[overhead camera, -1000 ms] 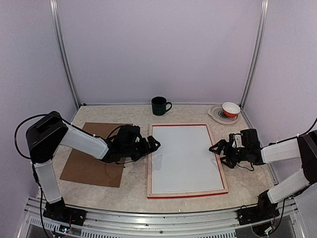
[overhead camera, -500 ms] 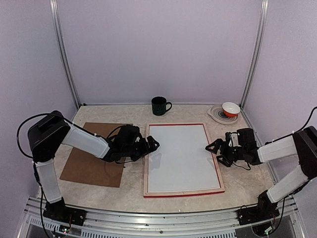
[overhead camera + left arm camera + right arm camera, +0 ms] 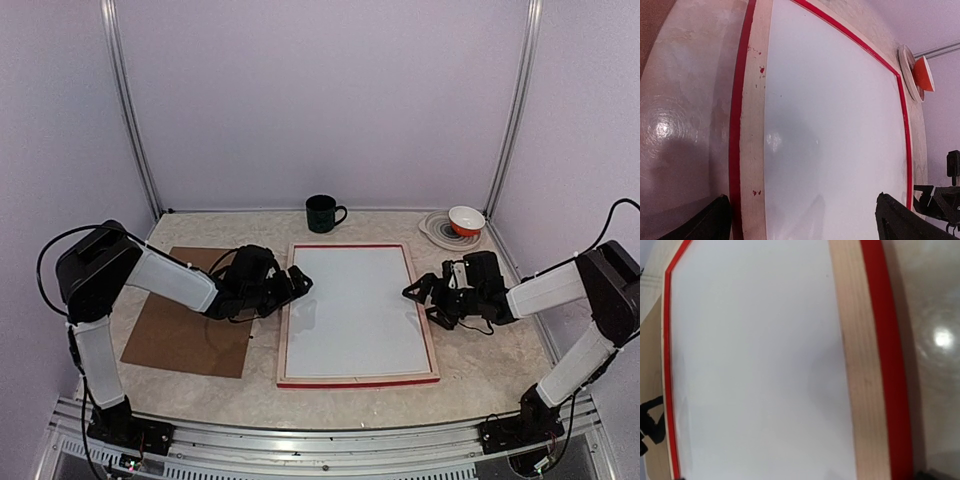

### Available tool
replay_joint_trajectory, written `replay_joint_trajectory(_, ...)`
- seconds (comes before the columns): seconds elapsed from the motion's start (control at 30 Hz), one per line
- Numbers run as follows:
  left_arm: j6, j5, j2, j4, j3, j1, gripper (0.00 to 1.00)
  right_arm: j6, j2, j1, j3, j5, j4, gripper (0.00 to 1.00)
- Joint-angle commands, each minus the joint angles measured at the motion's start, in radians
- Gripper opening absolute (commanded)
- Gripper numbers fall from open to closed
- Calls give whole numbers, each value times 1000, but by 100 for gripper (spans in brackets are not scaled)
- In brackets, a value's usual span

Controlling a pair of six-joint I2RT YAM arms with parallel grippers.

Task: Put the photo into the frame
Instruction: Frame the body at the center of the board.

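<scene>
Large red-edged pale-wood rectangular frame (image 3: pixel 284 340) face down between arms; white-backed paper photo (image 3: pixel 355 310) apparently seated in recess; left gripper (image 3: pixel 297 283), right gripper (image 3: pixel 415 292) both spread, empty, at opposite rails; advice: nudge rails evenly, avoid skewing sheet

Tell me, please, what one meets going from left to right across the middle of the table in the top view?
board → left gripper → frame → right gripper
</scene>
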Motion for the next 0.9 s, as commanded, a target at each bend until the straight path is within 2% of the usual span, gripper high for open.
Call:
replay_joint_trajectory(0.0,14,9,-25,-11,5,12,99,21,36,38,28,-13,-14,99)
replay_joint_trajectory(0.2,19,4,-60,-11,-14,45,99,6,23,46,51,19,-65,99)
replay_joint_trajectory(0.5,70,-87,-217,-122,-22,104,99,-99,-143,46,166,264,-380,99)
replay_joint_trajectory(0.67,112,-144,-323,-240,-22,206,99,-155,-186,64,280,322,-523,99)
replay_joint_trajectory(0.87,169,-188,-388,-396,4,352,99,-199,-99,156,476,313,-606,99)
